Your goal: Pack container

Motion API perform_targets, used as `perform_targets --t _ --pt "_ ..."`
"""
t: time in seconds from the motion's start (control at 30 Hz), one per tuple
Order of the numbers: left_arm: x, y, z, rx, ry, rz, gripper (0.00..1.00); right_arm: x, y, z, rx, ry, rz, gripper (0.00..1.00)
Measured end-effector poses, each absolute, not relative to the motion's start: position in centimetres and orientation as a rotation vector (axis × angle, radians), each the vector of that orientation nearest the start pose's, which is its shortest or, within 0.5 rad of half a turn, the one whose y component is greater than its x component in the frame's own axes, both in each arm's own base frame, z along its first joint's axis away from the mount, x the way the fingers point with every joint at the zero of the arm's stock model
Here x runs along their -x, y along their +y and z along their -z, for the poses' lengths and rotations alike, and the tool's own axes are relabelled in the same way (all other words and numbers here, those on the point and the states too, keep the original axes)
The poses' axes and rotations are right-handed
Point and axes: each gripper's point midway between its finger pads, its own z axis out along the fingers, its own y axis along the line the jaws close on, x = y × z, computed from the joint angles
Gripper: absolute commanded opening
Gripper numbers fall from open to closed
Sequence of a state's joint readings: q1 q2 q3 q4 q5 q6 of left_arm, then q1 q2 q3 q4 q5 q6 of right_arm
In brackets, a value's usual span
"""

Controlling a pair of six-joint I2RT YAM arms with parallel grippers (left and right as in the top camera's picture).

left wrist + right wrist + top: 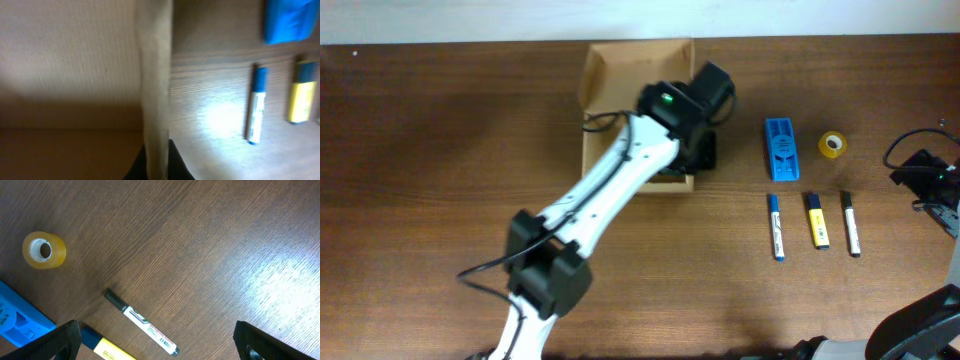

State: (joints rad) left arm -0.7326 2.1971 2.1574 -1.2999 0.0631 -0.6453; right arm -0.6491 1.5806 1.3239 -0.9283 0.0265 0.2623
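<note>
Container [603,100]: plain brown cardboard box at the far middle of the desk [440,130], with the flap lid open along the far edge.
Left arm [610,185]: stretched diagonally from the near edge over the container, wrist above its right side.
Left claw [157,162]: pressed together on the container's right wall. In the wrist view the cardboard edge runs up from between the dark fingers, box interior to its left and desk to its right.
Right claw [156,330]: spread wide, gripping nothing, hanging above the desk at the far right. Fingers [60,342] sit at the two lower corners of the wrist view.
Blue case [781,148]: flat on the desk, right of the container and apart from it.
Tape roll [833,144]: yellow, just right of the blue case, lying flat with the core hole upward.
Blue-capped marker [776,226]: nearer than the blue case, lying lengthwise.
Yellow marker [818,220]: beside it on the right, parallel.
Black-capped marker [851,223]: rightmost of the row, parallel, under the right claw in the wrist view.
Inside of container: mostly hidden by the left arm; contents cannot be told.
</note>
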Motion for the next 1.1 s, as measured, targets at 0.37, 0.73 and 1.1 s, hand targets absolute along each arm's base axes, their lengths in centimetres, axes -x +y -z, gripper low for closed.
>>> perform_targets --t 0.37,0.73,1.1 --pt "-34.9 -34.1 -5.7 -0.152 3.084 0.158 0.02 -29.0 -22.4 -14.5 -1.247 2.472 0.123 0.99" --pt "-35.4 -33.5 -5.2 -0.175 3.079 0.076 0.58 -28.7 -22.1 -14.4 -1.256 2.484 0.117 1.00" --pt "-38.8 -31.7 -15.4 -0.231 2.835 -0.050 0.79 -28.7 -22.0 -14.3 -1.253 2.488 0.107 0.82"
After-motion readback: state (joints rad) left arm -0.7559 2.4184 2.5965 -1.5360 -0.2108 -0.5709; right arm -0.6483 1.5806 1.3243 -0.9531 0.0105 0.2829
